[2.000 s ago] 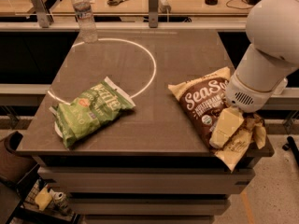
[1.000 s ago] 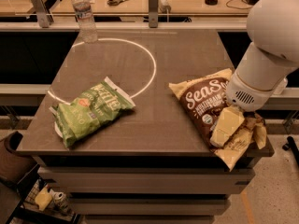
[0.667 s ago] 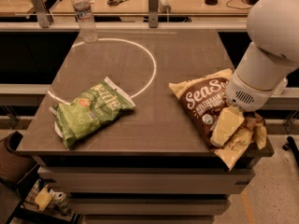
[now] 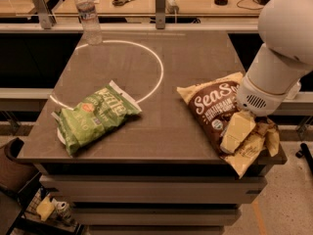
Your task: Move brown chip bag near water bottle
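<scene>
The brown chip bag [image 4: 209,103] lies at the table's right front corner, its crumpled lower end hanging over the edge. My gripper [image 4: 235,131] is down on the bag's lower right part, under my white arm [image 4: 281,53], which hides part of the bag. The water bottle [image 4: 88,16] stands upright at the table's far left corner, far from the bag.
A green chip bag [image 4: 93,116] lies at the front left of the dark table [image 4: 161,146]. A white circle line [image 4: 159,67] is marked on the table top. Behind it is a bench with scissors [image 4: 124,1] and metal posts [image 4: 160,1].
</scene>
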Controlling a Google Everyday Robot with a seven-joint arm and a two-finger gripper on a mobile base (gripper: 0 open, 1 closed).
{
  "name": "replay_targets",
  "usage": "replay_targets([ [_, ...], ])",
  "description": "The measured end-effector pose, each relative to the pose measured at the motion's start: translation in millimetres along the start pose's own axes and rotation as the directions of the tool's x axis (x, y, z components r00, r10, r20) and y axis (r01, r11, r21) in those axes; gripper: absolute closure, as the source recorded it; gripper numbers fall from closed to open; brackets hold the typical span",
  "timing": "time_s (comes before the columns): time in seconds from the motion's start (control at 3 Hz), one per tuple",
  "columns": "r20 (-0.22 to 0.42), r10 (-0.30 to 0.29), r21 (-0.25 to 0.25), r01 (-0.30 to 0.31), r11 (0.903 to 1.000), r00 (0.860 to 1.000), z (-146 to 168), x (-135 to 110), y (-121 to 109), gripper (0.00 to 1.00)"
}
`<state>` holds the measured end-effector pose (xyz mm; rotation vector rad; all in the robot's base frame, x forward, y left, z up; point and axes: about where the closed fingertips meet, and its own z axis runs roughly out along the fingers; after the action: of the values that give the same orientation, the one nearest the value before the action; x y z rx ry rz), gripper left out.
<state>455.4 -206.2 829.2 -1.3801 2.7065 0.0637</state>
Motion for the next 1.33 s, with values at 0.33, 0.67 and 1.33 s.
replay_targets([
  [0.33, 0.0, 0.0, 0.0, 0.0, 1.0, 1.0, -0.5, -0.1, -0.1, 1.0],
  [0.67, 0.0, 0.0, 0.0, 0.0, 1.0, 1.0, -0.6, -0.1, -0.1, 1.0],
  [1.33, 0.015, 0.001, 0.074, -0.002, 0.9973, 1.0, -28.9, -0.2, 3.7, 1.0],
])
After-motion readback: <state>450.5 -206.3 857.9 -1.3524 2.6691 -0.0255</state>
